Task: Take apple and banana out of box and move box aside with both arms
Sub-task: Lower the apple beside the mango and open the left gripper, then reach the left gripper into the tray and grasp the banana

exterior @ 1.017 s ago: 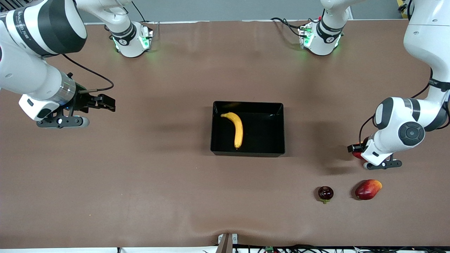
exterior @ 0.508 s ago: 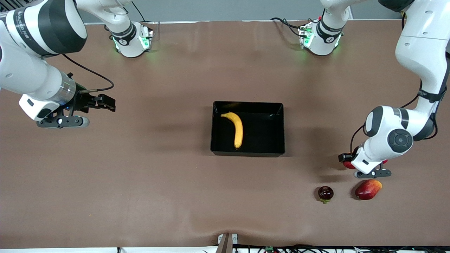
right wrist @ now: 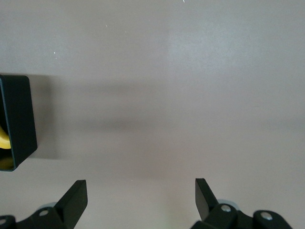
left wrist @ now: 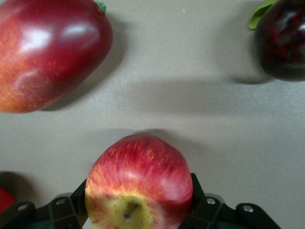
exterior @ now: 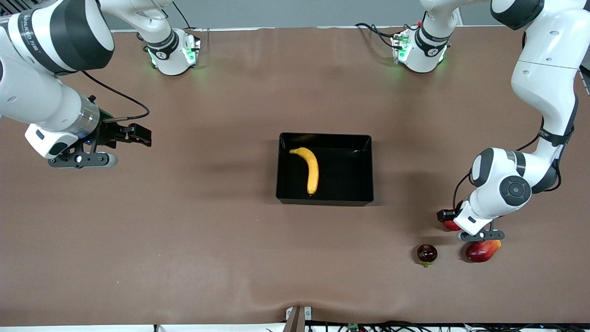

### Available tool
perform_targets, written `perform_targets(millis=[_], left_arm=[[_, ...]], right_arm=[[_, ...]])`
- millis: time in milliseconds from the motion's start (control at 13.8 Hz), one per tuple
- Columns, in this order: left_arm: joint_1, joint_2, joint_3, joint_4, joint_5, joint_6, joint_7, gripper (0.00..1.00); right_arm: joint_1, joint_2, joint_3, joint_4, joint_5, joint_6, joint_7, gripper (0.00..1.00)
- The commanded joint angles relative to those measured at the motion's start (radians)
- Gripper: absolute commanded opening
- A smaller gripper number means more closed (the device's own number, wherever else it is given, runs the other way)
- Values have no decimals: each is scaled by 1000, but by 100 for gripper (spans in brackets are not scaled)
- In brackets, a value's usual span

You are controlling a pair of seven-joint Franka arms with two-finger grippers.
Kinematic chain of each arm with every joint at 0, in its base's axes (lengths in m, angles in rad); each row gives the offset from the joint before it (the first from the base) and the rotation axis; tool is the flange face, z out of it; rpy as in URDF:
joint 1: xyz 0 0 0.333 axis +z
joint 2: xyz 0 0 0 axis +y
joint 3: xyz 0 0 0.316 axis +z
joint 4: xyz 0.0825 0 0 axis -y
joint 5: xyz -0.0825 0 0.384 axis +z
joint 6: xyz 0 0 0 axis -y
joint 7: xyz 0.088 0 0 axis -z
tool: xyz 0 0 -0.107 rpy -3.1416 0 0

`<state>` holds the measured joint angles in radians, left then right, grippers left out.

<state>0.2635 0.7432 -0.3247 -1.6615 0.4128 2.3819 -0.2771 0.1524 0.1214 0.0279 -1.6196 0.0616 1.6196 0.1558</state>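
The black box (exterior: 345, 177) sits mid-table with the yellow banana (exterior: 311, 168) lying in it. My left gripper (exterior: 454, 224) is shut on the red, yellow-streaked apple (exterior: 449, 225), holding it low over the table toward the left arm's end, beside the mango and the dark maroon fruit. In the left wrist view the apple (left wrist: 140, 183) fills the space between the black fingers (left wrist: 200, 191). My right gripper (exterior: 138, 135) waits open and empty over bare table toward the right arm's end. Its wrist view shows open fingers (right wrist: 76, 198), a box corner (right wrist: 19, 119) and a bit of banana (right wrist: 4, 142).
A red-orange mango (exterior: 481, 251) and a dark maroon fruit with a green stem (exterior: 427, 253) lie nearer the front camera than the held apple. Both show in the left wrist view, the mango (left wrist: 47, 52) and the maroon fruit (left wrist: 283, 40). The brown table (exterior: 207, 240) is wide.
My left arm has carried the apple toward the front camera, closer to the mango and the maroon fruit. The right arm, box and banana have not moved.
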Motion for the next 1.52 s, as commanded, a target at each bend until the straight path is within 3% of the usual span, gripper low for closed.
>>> perform_targets(millis=[0,73,145,436,726,944,1234,1452], left_arm=[[0,56,3,35,44,30,-5,6],[0,58,3,35,46,37,-11,43],[3,54,3,35,47,40,-16,99],[8,-33,-33,-1,35,-27,-17,100],[13,-238,-161,-61,31,-318,-146,100],[20,-326,-282,-142,-11,-360,-186,100],[2,-280,-450,-143,-22,-330,-263,100],[-123,-194,-475,-135,-6,-209,-387,100]], right_arm=[[13,3,-5,-2,-5,8,21,100],[13,3,-5,-2,-5,8,21,100],[12,3,-5,-2,-5,8,21,100],[13,4,-5,0,-5,22,21,100],[13,4,-5,-2,-5,22,21,100],[13,4,-5,-2,-5,22,22,100],[12,4,-5,-2,-5,22,21,100],[12,4,-5,-2,-5,22,21,100]])
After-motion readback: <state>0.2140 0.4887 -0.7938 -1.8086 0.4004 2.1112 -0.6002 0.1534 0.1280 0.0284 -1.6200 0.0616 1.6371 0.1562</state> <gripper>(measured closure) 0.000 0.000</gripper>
